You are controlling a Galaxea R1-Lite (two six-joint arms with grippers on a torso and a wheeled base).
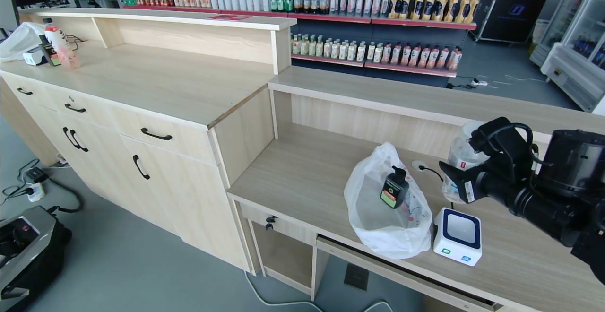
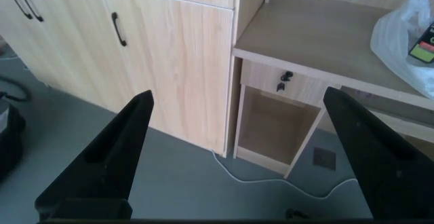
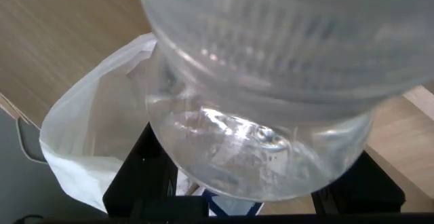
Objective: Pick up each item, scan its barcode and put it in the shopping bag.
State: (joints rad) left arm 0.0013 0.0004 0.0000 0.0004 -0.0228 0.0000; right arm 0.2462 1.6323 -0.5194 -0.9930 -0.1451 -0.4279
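Right pincer (image 1: 470,165) gripped a clear plastic water bottle (image 1: 456,158) above the light wood worktop (image 1: 307,170), near the white square scanner (image 1: 457,236) and white plastic shopping bag (image 1: 378,217). Left pincer (image 2: 239,95) gaped wide.

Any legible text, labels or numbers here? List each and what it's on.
Nothing reads as words.
Clear bottle in the right claw: red-and-white label, too small.
Black bottle in the shopping bag: green-and-red label, blurred.
Scanner: two small icons, no words.
Shelf bottles: labels too small.
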